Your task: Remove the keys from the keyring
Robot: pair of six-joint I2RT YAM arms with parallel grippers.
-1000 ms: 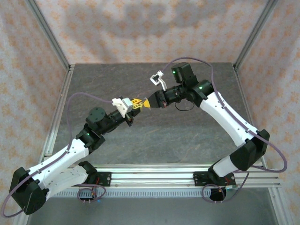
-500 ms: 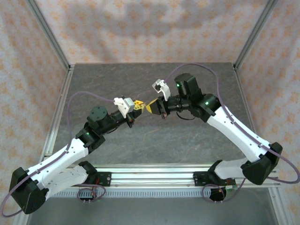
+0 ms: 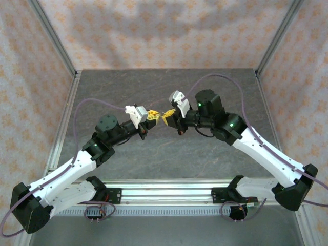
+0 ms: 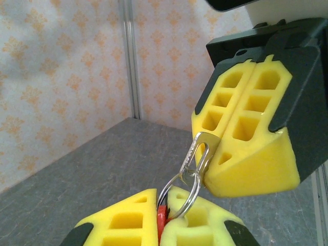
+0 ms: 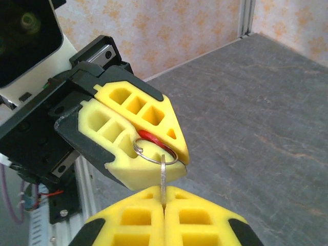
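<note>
Separation step. Left gripper (image 3: 150, 116) clamped on keyring (image 5: 148, 136); right gripper (image 3: 166, 119) clamped on key (image 5: 163, 179), apparently threaded on wire loop (image 4: 197, 185). Next: work key round loop's split, off.

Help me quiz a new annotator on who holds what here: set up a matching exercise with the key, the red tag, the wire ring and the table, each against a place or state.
Things
1. key
2. red tag
3. wire ring
4. table

Places or states
a. pinched in the left gripper
b. dark grey, beneath both arms
c. pinched in the right gripper
d. threaded through the key's head, between the two grippers

Pairs: 1-c, 2-a, 3-d, 4-b
</note>
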